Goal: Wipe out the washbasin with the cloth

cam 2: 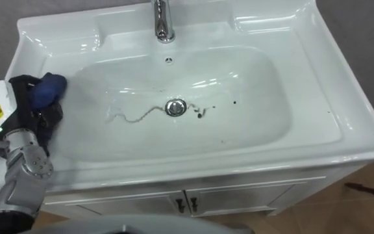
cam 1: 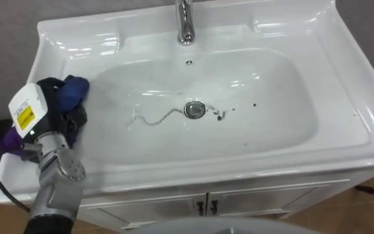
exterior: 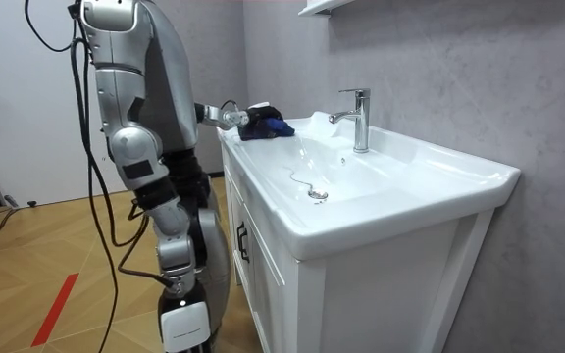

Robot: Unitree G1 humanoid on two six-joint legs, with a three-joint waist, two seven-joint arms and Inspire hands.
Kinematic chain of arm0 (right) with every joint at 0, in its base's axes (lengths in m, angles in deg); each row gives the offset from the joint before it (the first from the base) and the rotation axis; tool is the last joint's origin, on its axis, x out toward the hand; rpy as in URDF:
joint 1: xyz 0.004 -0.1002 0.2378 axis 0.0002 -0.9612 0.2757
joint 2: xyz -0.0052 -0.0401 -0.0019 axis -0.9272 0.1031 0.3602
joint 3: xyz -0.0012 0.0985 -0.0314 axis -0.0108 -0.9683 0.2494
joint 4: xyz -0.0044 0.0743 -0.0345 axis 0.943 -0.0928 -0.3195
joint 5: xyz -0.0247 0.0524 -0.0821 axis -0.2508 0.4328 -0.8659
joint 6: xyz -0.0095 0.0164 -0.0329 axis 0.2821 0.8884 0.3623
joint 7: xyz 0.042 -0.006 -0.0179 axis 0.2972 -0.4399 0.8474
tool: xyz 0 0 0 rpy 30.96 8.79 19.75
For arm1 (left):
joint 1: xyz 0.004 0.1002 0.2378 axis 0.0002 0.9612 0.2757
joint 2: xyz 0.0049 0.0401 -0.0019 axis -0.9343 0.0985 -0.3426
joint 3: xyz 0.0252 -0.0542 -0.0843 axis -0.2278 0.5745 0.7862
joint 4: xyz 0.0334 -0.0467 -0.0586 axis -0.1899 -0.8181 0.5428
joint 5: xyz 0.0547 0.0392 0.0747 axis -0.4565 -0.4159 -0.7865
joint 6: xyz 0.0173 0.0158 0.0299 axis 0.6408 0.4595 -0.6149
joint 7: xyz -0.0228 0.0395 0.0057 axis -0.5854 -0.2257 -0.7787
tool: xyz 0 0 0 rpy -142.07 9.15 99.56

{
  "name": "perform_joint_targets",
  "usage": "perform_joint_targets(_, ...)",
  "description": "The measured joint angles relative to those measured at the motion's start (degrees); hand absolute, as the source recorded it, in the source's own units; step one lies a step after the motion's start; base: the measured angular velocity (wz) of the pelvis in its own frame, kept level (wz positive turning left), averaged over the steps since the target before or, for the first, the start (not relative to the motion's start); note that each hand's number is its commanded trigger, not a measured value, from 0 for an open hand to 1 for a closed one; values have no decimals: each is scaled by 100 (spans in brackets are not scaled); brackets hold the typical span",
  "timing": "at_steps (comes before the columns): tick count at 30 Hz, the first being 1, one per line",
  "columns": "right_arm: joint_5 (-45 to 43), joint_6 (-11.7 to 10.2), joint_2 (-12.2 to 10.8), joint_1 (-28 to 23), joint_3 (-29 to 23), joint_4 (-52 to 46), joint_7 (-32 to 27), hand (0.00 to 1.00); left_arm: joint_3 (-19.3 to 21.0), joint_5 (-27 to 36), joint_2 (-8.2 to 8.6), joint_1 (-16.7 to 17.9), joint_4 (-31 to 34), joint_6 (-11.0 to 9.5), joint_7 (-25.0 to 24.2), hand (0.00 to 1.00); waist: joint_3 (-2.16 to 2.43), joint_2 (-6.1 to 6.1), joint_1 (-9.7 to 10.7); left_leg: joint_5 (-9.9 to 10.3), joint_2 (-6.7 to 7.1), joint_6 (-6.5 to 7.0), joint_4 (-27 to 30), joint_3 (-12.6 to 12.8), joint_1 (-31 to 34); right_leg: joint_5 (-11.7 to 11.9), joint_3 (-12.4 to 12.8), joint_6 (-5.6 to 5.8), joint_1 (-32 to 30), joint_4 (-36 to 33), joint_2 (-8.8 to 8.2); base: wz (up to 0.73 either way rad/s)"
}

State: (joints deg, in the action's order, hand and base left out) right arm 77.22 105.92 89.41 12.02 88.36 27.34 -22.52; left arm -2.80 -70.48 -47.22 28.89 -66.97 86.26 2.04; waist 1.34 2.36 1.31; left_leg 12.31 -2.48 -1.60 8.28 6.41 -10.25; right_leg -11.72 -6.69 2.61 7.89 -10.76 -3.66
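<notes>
1. Left eye view, and the left hand (cam 1: 56,110) sits on the basin's (cam 1: 291,84) rim at 9 o'clock from the drain (cam 1: 195,109), fingers still closing on a blue cloth (cam 1: 76,88). The cloth bulges out of the grip toward the bowl and rests on the rim, not yet down in the bowl.
2. Look at the dirt. A thin grey streak (cam 1: 154,118) squiggles away from the drain at 9 o'clock, and dark specks (cam 1: 220,116) lie just beside the drain at 3 o'clock, with a few more scattered farther out that way.
3. Room view: the robot stands upright at the cabinet (exterior: 361,294) front, arm reaching over the rim. The tap (exterior: 359,118) is at 12 o'clock, well clear of the hand.
4. Judging by this, wiping has barely begun, and the step in hand is closing the fingers on the cloth at the rim.
5. To do it well:
   - Keep the cloth bunched under the fingers and press it flat to the porcelain.
   - Sweep from 9 toward 3 so the streak goes first.
   - Carry on past the drain to catch the specks.
   - The far specks call for a long reach, so overlapping strokes would beat one stretch.
</notes>
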Motion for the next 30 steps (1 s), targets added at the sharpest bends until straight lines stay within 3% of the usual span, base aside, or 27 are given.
perform_joint_targets(5, -13, -9, 0, 62, 5, -41, 1, 0, 25, -4, 6, -1, 3, 66, -162, 100, -2, 86, -4, -2, 0, 0, 23, 1, -19, -9, -4, -6, 21, 12, -3, 0)
perform_joint_targets(21, 2, -4, 6, 96, 7, -55, -1, 0, 96, 30, 4, -72, -36, 67, -301, 100, -6, 59, -3, -2, 2, 0, 28, 36, -31, -27, 9, 0, 23, 15, -12, 0)
perform_joint_targets(30, 61, -73, -1, 96, 25, -89, -8, 0, 147, 553, -3, -103, 261, 150, -314, 100, -25, -18, 20, -2, 6, 0, 36, -29, 15, -26, -42, 0, 28, 9, -14, 3)
